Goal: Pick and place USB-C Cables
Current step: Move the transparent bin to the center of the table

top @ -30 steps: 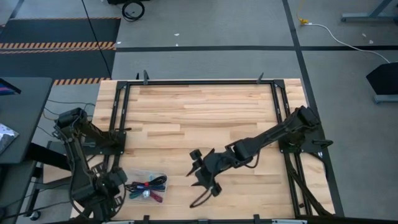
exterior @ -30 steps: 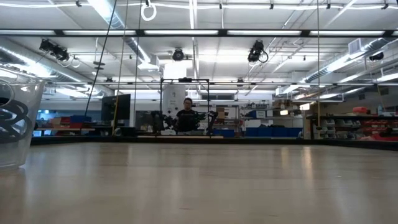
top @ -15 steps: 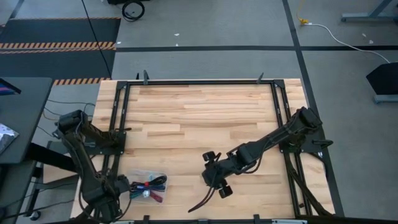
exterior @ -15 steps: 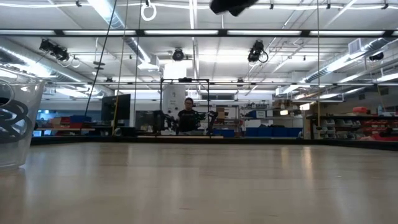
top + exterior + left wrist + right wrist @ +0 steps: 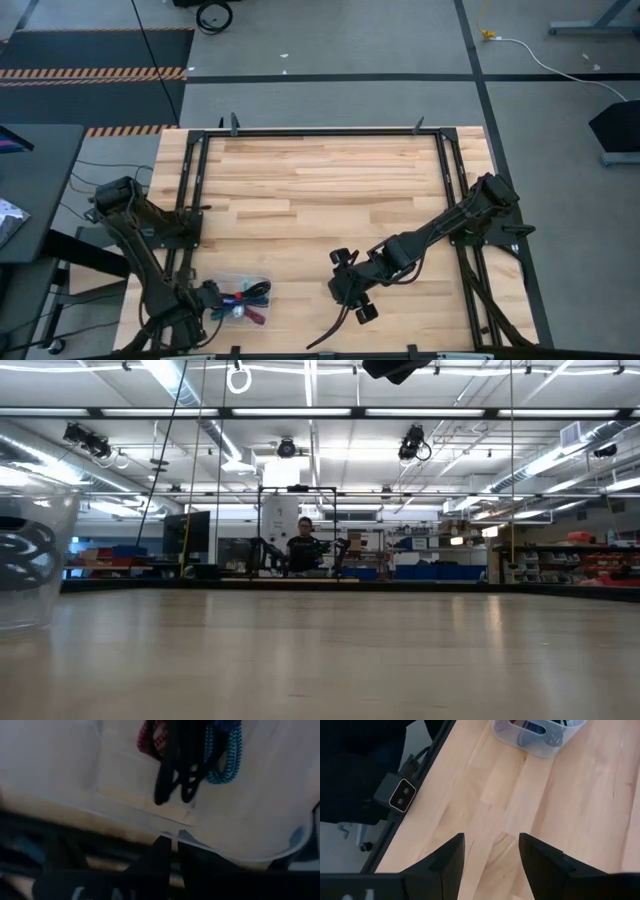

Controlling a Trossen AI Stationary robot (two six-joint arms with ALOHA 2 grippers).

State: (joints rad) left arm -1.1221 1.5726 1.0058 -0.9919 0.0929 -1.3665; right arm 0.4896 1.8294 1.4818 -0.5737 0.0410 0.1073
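A clear plastic container [image 5: 228,281] stands near the table's near left corner. It also shows at the low view's left edge [image 5: 30,560] and in the right wrist view [image 5: 547,740]. In it lie the bundled USB-C cables [image 5: 242,297], red, black, teal and blue [image 5: 190,750]. My left gripper [image 5: 207,300] points down at the container's left end, its fingers [image 5: 175,845] closed on the wall. My right gripper [image 5: 350,296] hangs open over the table's near middle, its fingers [image 5: 492,862] over bare wood. My left gripper has the container's rim [image 5: 176,833] at its left end pinched between the two fingertips. It comes from above, pointing down. Which finger is inside the container does not show. The container stands on the table with the cables inside.
A black metal frame [image 5: 190,200] runs along the table's left, far and right sides. A small grey box [image 5: 402,795] sits on the frame by the table's edge. Bare wood [image 5: 320,190] lies across the middle and far part. A person stands far off in the room [image 5: 300,545].
My left gripper has sunk straight down onto the container's left end while rolling about its own axis. In the low view the container has shifted a little. My right gripper has moved a short way toward the table's near right and tipped further downward, staying open.
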